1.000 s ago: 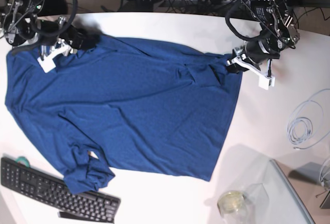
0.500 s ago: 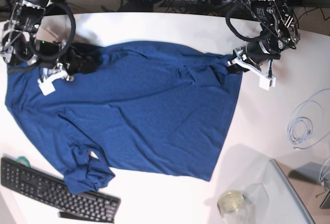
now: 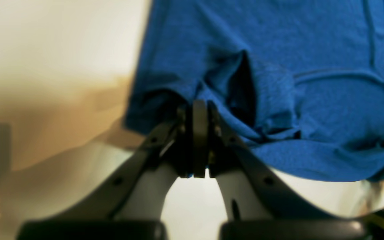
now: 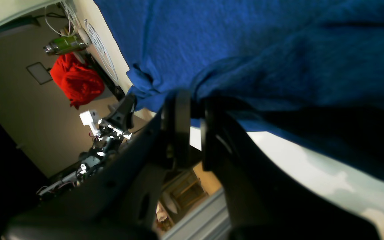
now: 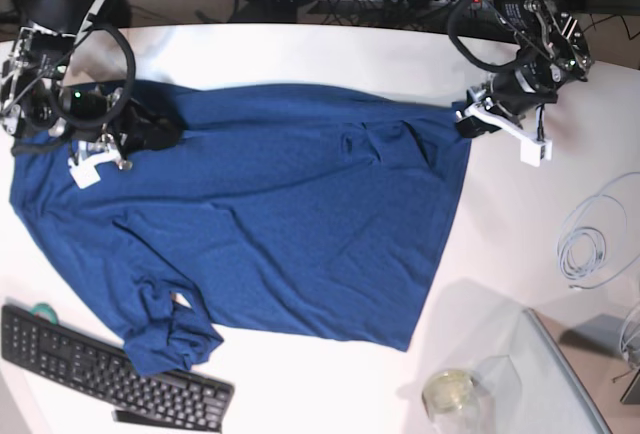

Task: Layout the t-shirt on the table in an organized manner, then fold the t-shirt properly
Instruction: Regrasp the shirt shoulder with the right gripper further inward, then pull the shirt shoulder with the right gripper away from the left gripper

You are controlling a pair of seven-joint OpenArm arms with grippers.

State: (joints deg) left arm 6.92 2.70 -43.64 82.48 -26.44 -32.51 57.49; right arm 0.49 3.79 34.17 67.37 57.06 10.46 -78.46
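Base view, one entry. T-shirt [image 5: 260,224]: spread across the table [image 5: 330,54], stretched flatter along its far edge than a second ago. Right gripper [image 5: 135,134]: has closed on the shirt near the far left corner. Left gripper [image 5: 470,122]: clamped on the opposite far corner, drawn outward; laying-out nears done, I'd judge. Near edge: one sleeve bunched. Keyboard [image 5: 100,374] at near left corner; cable coil [image 5: 590,239] at right edge.

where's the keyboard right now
In the base view the black keyboard lies at the bottom left corner of the white table, just below the bunched sleeve of the blue t-shirt.
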